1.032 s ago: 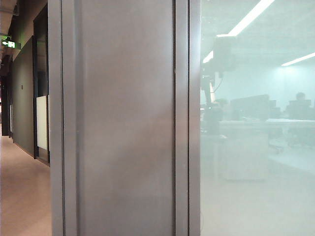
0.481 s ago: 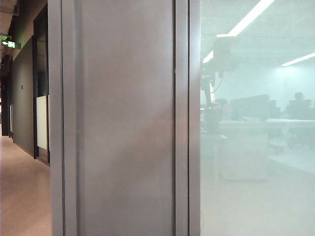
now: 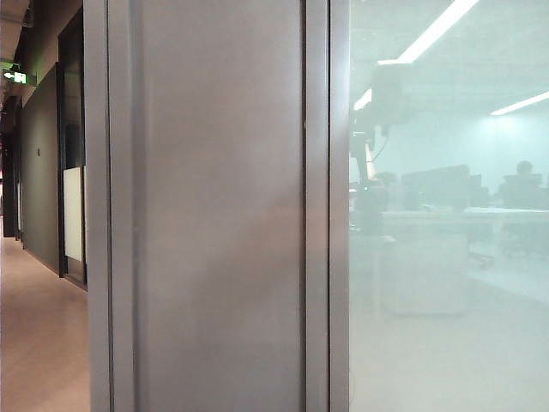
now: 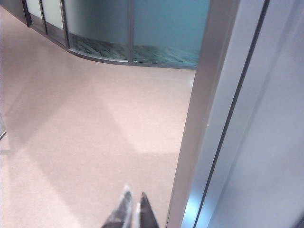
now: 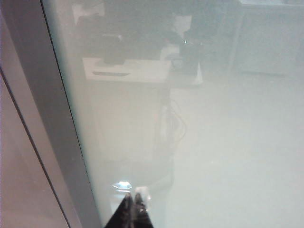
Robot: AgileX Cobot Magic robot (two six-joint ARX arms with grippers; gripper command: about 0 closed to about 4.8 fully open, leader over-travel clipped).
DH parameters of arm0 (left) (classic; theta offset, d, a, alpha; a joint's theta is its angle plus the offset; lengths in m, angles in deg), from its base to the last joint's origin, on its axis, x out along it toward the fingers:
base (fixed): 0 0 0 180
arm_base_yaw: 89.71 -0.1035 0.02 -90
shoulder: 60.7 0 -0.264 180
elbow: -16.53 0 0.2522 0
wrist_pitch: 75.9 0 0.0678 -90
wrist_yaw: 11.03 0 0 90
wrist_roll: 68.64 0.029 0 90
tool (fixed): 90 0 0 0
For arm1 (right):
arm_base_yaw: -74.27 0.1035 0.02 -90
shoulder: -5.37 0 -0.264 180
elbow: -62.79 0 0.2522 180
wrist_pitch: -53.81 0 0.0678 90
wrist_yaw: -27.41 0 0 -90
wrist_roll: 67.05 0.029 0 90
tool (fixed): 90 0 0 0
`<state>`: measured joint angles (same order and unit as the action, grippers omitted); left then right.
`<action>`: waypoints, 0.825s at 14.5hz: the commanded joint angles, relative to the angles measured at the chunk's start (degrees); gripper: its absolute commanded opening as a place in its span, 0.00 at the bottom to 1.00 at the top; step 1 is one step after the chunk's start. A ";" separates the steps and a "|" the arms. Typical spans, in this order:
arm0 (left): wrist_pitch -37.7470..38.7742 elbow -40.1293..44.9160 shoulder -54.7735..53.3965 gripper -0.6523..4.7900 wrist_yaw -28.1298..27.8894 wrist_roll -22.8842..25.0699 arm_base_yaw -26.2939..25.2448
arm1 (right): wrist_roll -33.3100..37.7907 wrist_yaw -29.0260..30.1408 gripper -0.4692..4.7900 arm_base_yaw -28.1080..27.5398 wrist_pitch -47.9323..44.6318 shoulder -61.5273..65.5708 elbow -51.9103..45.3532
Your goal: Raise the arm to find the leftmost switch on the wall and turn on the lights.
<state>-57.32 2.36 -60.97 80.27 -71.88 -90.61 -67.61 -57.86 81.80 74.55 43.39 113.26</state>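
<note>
No switch shows in any view. The exterior view faces a grey metal wall panel (image 3: 214,215) beside frosted glass (image 3: 446,326). In the glass stands the arm (image 3: 367,163), a hazy dark upright silhouette with a boxy head (image 3: 390,90) and a thin hanging cable. In the left wrist view my left gripper (image 4: 134,202) is shut and empty above a pinkish floor (image 4: 85,123), close to a silver frame post (image 4: 199,123). My right gripper (image 5: 132,199), shut and empty, points at the frosted glass (image 5: 228,156) next to a grey frame (image 5: 52,118).
A corridor (image 3: 39,326) runs along the left, with dark doors and a green exit sign (image 3: 15,76). Behind the glass are bright ceiling strips (image 3: 437,30), desks with monitors (image 3: 437,184) and a seated person (image 3: 523,172). A curved glass partition (image 4: 133,28) bounds the floor.
</note>
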 commanded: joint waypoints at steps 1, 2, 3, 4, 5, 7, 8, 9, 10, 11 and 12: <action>-1.05 -0.11 0.04 0.16 0.02 0.24 -0.04 | -0.11 0.09 0.09 0.07 -0.76 -0.11 0.22; -1.05 -0.11 0.04 0.16 0.02 0.24 -0.04 | -0.11 0.09 0.09 0.07 -0.76 -0.11 0.22; -1.05 -0.11 0.04 0.16 0.02 0.24 -0.04 | -0.11 0.09 0.09 0.07 -0.76 -0.11 0.22; -1.05 -0.11 0.04 0.16 0.02 0.24 -0.04 | -0.11 0.09 0.09 0.07 -0.76 -0.11 0.22; -1.05 -0.11 0.04 0.16 0.02 0.24 -0.04 | -0.11 0.09 0.09 0.07 -0.70 -0.11 0.22; -1.05 -0.11 0.04 0.16 0.02 0.24 -0.04 | -0.11 0.09 0.09 0.07 1.09 -1.16 0.22; -1.05 -0.11 0.04 0.16 0.02 0.24 -0.04 | -0.13 -0.04 0.09 0.07 2.51 -2.29 0.22; -1.03 -0.11 0.04 0.16 0.00 0.24 -0.04 | -0.13 -0.15 0.09 0.07 4.90 -3.91 0.20; -1.03 -0.11 0.04 0.16 0.02 0.24 -0.04 | -0.13 -0.15 0.09 0.04 7.63 -5.60 0.09; -1.05 -0.11 0.04 0.16 0.02 0.24 -0.04 | -0.39 -1.27 0.09 0.04 8.74 -7.34 -1.09; -1.03 -0.11 0.04 0.16 0.02 0.24 -0.04 | -0.37 -3.26 0.09 0.04 9.27 -9.94 -2.89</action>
<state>-57.45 2.36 -60.97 80.27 -71.88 -90.61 -67.83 -58.78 81.80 82.66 35.26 111.80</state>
